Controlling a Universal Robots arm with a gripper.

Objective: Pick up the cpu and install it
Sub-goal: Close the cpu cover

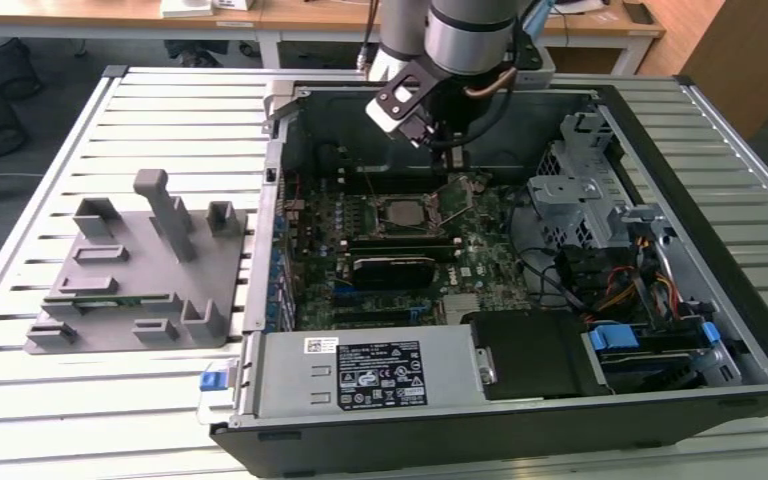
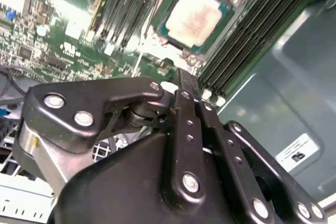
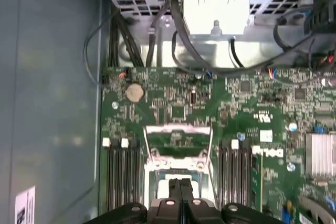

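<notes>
The cpu [image 1: 404,212] lies flat in the motherboard socket inside the open computer case, its silvery top facing up. In the second wrist view the cpu [image 2: 197,17] sits inside the socket's frame, beyond my black fingers [image 2: 185,95]. My gripper [image 1: 454,160] hangs just above the board, beside the socket toward the case's back wall. Its two fingers are pressed together with nothing between them. In the first wrist view the gripper [image 3: 181,188] covers part of the pale cpu [image 3: 164,186], and the socket's metal load plate [image 3: 178,139] stands flipped open.
A grey plastic fixture block [image 1: 137,270] rests on the slatted table at the exterior view's left. Inside the case [image 1: 267,300] are memory slots [image 2: 252,35], a drive cage [image 1: 584,195], cables [image 1: 624,290] and a power supply [image 1: 371,370].
</notes>
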